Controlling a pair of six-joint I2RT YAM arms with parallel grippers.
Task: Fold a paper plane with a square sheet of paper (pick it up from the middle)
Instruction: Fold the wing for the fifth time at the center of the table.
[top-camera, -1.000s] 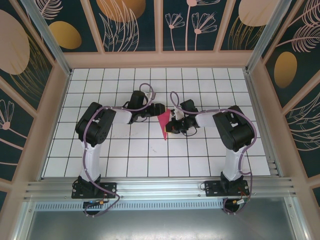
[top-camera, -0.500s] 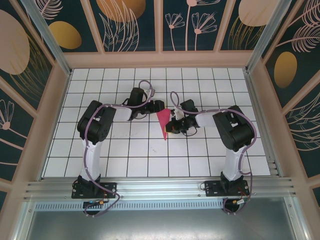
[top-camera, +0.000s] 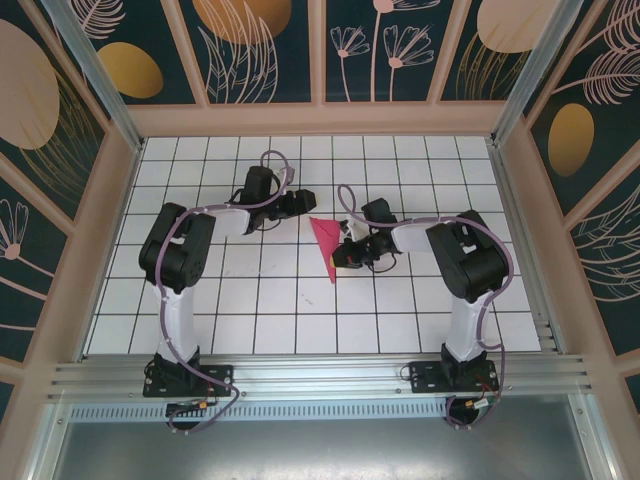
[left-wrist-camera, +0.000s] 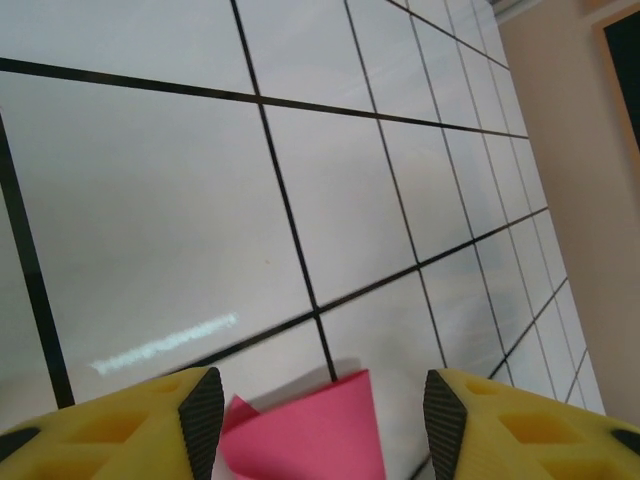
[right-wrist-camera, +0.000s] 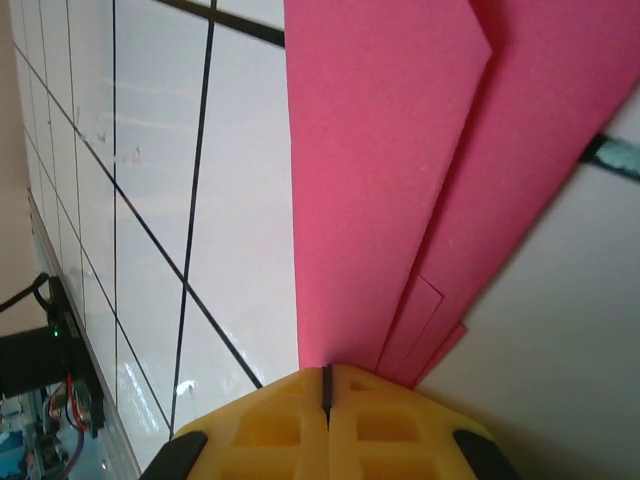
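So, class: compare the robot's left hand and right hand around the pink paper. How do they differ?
The left hand is open, gripping nothing; the right hand is shut on the pink paper. The left hand sits by the paper's wide far end, the right hand along its right edge. Both are yellow and face the paper.

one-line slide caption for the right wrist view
Right claw shut on the folded magenta paper over the white gridded table.

White black-gridded table (top-camera: 280, 320), walled by dark floral panels (top-camera: 265, 50); aluminium rail (top-camera: 320, 375) along near edge.
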